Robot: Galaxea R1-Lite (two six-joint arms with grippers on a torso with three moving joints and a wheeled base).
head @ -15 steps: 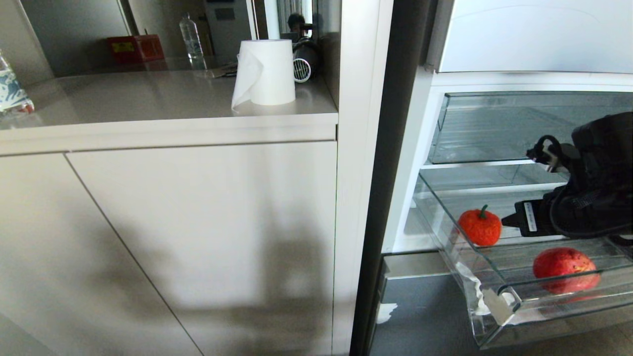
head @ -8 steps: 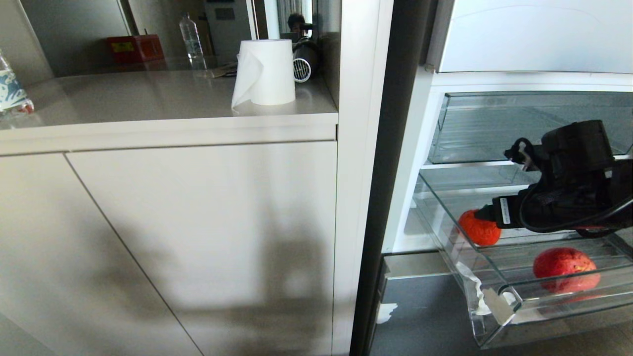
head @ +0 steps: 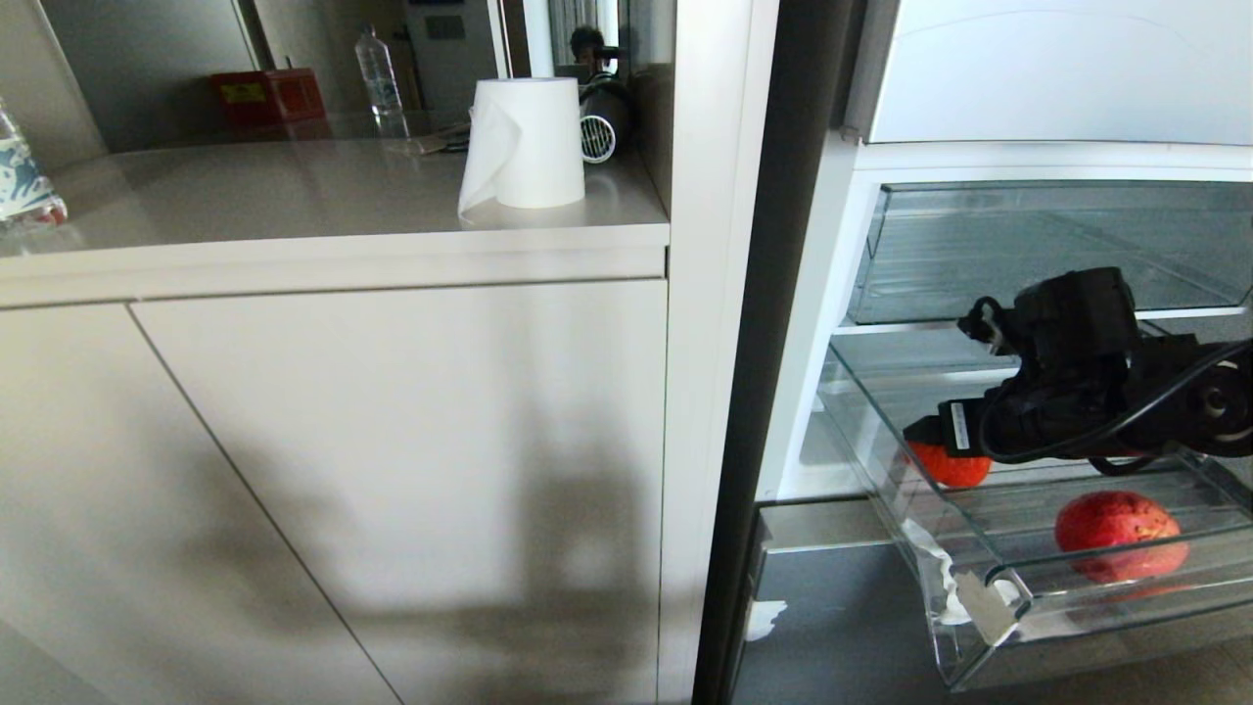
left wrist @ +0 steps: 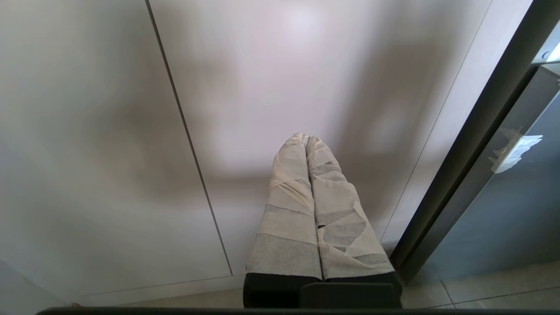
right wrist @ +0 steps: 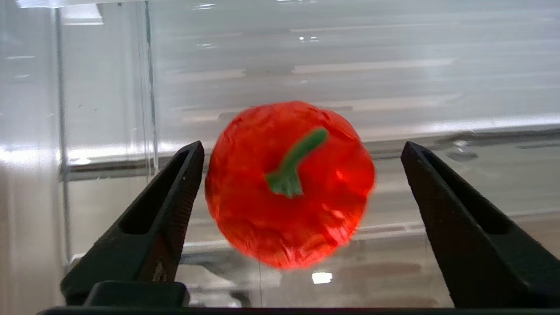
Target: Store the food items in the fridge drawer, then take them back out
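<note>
— Fingers [right wrist: 302, 183] of my right arm stand wide apart inside the fridge drawer [head: 989, 587], astride the red pepper [right wrist: 288, 183], gripping nothing.

— Which way up?

— Stem toward me, nearer one finger; my left fingers [left wrist: 306, 144] are pressed together, parked by the cabinet.

Pale cabinet doors [head: 392, 470] fill my left side, with a soft shadow cast across them. The beige countertop [head: 245, 206] above carries a white paper roll [head: 526, 144], with a water bottle [head: 378, 70] and a red box [head: 269, 95] further back. Dark glossy panel [head: 832, 617] low on the right, tiled floor [left wrist: 481, 293] below.
</note>
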